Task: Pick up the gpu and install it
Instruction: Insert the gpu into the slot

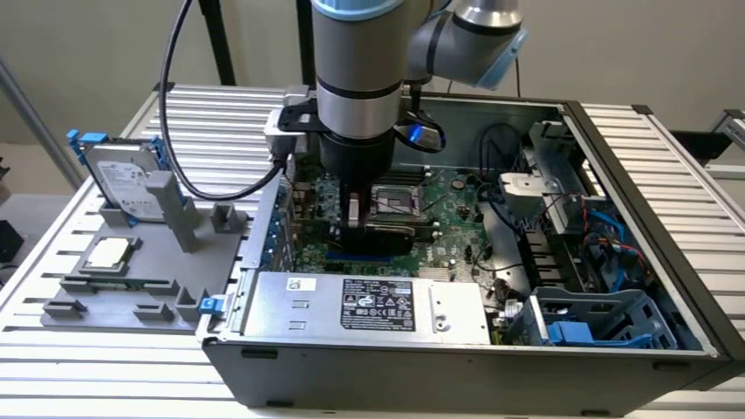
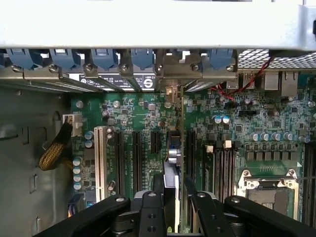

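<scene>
An open grey computer case (image 1: 652,175) holds a green motherboard (image 1: 448,196) and a power supply (image 1: 366,303). Inside it, the gripper (image 1: 375,223) is clenched on the gpu (image 2: 172,163), held edge-on over the motherboard's slots. Outside, a grey tray (image 1: 128,297) carries a hard drive (image 1: 126,182) and a CPU chip (image 1: 107,254).

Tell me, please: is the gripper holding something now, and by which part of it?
Yes. The gripper holds the gpu edge-on by its upper edge, one finger on each flat face, above the motherboard slots inside the computer case.
</scene>
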Tool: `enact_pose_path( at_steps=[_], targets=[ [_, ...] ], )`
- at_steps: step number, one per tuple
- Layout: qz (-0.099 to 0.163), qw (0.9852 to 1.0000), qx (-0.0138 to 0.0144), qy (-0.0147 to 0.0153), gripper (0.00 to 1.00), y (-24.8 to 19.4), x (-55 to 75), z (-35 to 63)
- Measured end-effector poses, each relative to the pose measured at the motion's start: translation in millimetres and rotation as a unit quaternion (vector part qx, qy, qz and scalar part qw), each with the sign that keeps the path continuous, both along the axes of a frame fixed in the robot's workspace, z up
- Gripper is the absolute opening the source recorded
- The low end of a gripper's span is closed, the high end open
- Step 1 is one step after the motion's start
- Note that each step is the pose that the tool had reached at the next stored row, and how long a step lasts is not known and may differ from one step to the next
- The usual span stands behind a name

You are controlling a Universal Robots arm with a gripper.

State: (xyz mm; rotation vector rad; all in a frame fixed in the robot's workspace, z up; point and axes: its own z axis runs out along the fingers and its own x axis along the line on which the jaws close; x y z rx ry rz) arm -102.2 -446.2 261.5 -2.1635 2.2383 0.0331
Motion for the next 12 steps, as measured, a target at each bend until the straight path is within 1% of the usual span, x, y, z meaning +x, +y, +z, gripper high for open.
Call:
enact_pose_path(
  at_steps=[12],
  targets=[
    [0.0, 1.0, 0.0001, 0.0018, 0.0, 0.0, -0.4, -3.5]
  ],
)
